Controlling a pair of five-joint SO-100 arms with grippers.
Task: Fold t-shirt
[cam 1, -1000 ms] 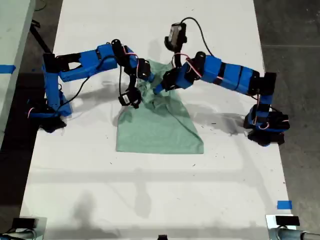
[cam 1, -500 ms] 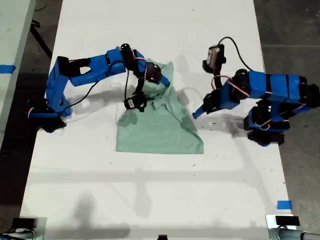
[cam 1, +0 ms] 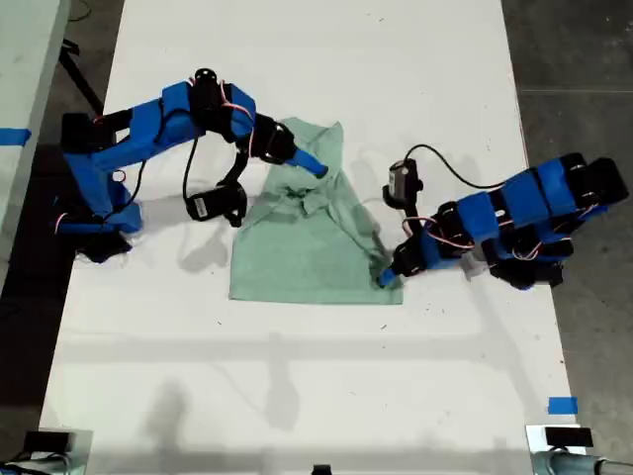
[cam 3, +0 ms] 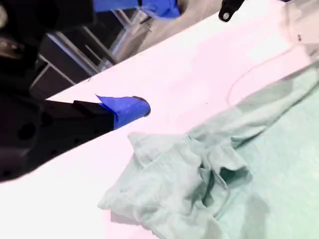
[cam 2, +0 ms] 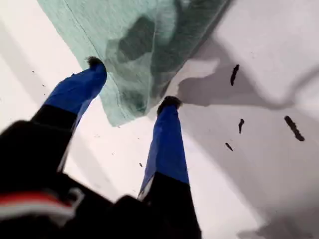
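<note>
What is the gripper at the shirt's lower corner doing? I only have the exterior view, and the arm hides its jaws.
Observer: The first wrist view shows my first gripper open, its fingers straddling the corner of the t-shirt and not closed on it.
Operator: And the gripper up by the collar?
Observer: The second wrist view shows both fingers of my second gripper. It is over bare table beside the bunched cloth, with no cloth on it. That gripper is open.
</note>
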